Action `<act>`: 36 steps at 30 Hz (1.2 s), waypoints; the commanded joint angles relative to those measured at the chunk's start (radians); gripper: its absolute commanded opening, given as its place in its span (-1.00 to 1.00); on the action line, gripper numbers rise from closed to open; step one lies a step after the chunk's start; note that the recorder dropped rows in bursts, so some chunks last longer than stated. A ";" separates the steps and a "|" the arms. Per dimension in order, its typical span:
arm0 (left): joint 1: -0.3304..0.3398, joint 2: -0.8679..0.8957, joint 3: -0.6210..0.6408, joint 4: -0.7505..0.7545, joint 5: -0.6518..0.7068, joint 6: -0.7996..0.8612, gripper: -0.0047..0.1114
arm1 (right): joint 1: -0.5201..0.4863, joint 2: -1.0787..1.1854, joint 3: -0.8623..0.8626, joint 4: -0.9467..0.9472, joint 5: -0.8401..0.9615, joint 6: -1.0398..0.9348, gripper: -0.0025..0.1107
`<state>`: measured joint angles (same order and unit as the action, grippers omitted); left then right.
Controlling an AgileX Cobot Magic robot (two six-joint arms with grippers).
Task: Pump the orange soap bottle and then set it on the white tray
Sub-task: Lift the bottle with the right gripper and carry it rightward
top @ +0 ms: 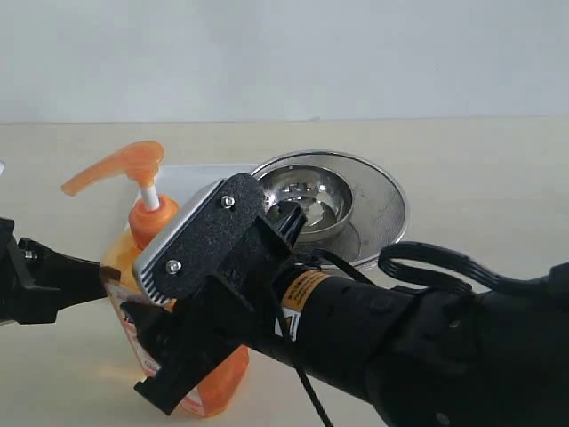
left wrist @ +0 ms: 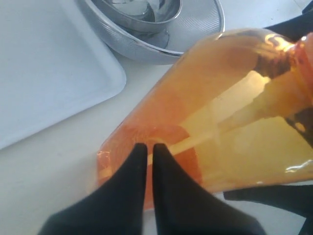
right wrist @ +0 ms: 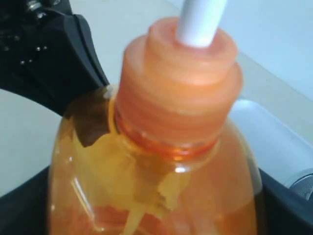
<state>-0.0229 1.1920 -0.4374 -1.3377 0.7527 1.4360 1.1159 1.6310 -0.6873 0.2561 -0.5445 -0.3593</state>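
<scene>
The orange soap bottle (top: pixel 149 222) stands on the table just in front of the white tray (top: pixel 197 181), its pump head up on the white stem. My right gripper (top: pixel 153 331) straddles the bottle's body from the right, one finger pressed against each side. In the right wrist view the bottle (right wrist: pixel 171 107) fills the space between my right gripper (right wrist: pixel 154 210). My left gripper (top: pixel 100 269) comes in from the left, shut and holding nothing. Its tips (left wrist: pixel 146 147) rest against the upper side of the bottle (left wrist: pixel 220 112). The tray (left wrist: pixel 49 63) lies beside it.
A round steel mesh strainer (top: pixel 384 200) with a small steel bowl (top: pixel 311 203) in it sits behind the right arm, next to the tray. The strainer (left wrist: pixel 200 29) also shows in the left wrist view. The right arm's black body and cables fill the lower right.
</scene>
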 commanded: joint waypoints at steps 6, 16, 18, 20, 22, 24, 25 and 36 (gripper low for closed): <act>-0.002 -0.024 0.005 -0.070 0.117 0.074 -0.84 | 0.000 -0.005 -0.004 -0.222 -0.091 0.050 -0.96; -0.002 -0.179 0.005 -0.063 0.013 -0.005 -0.84 | 0.000 -0.054 -0.004 -0.218 -0.132 0.040 -0.96; -0.002 -0.208 0.005 -0.051 -0.008 -0.031 -0.84 | 0.000 -0.073 -0.004 -0.218 -0.146 0.036 -0.96; -0.002 -0.235 0.005 -0.043 -0.034 -0.050 -0.84 | 0.000 -0.097 -0.004 -0.218 -0.145 0.021 -0.96; -0.002 -0.265 0.005 -0.026 -0.067 -0.079 -0.84 | 0.000 -0.118 -0.004 -0.218 -0.140 0.006 -0.96; -0.002 -0.293 0.005 -0.014 -0.084 -0.094 -0.84 | 0.000 -0.137 -0.004 -0.206 -0.140 -0.024 -0.96; -0.002 -0.306 0.005 -0.007 -0.096 -0.100 -0.84 | 0.000 -0.147 -0.004 -0.196 -0.140 -0.043 -0.96; -0.002 -0.378 0.005 0.018 -0.127 -0.158 -0.84 | 0.000 -0.312 -0.004 0.042 -0.140 -0.286 -0.96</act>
<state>-0.0186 0.8225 -0.4359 -1.3195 0.6306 1.2906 1.1159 1.3843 -0.6794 0.2494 -0.6042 -0.5639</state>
